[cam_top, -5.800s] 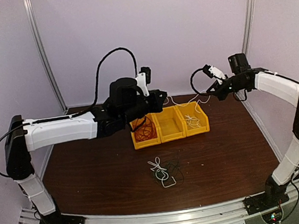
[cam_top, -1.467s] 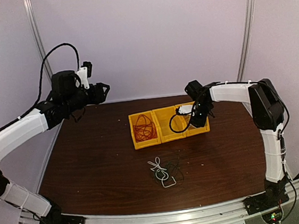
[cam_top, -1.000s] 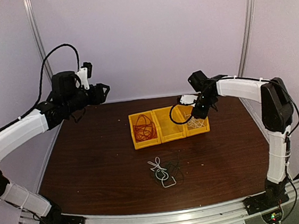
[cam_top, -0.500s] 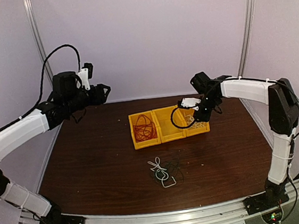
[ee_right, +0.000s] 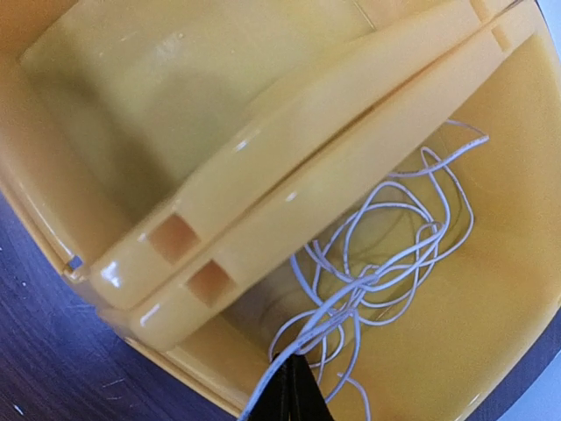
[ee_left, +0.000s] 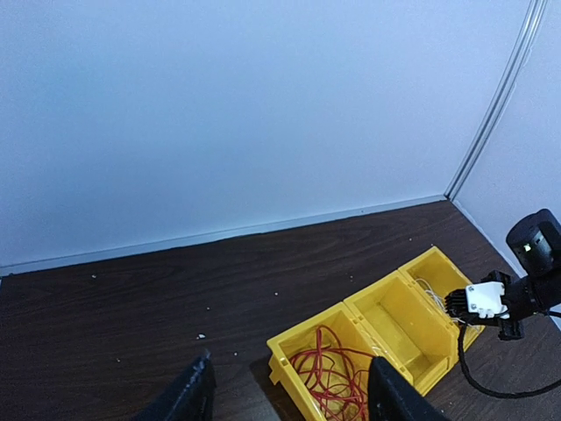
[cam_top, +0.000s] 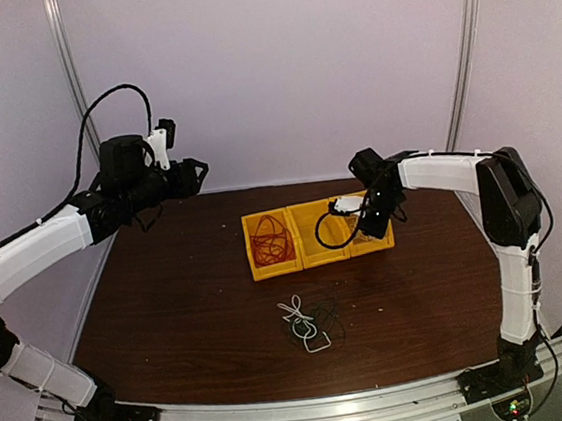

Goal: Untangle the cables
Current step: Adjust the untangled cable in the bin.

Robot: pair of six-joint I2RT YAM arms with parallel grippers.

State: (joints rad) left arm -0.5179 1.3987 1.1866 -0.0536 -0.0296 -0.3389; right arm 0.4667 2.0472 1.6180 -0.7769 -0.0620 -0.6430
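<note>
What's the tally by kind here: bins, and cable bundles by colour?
Yellow bins: 3
Red cable bundle, left bin: 1
White cable bundle, right bin: 1
White-and-black cable clump, outside the bins: 1
Total: 6

Cable clump (cam_top: 308, 325) lies on table (cam_top: 170, 303) before three bins (cam_top: 308, 231).

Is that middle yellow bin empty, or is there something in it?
Empty: the middle bin shows only bare yellow floor, while red wire fills one neighbour and white wire the other.
</note>
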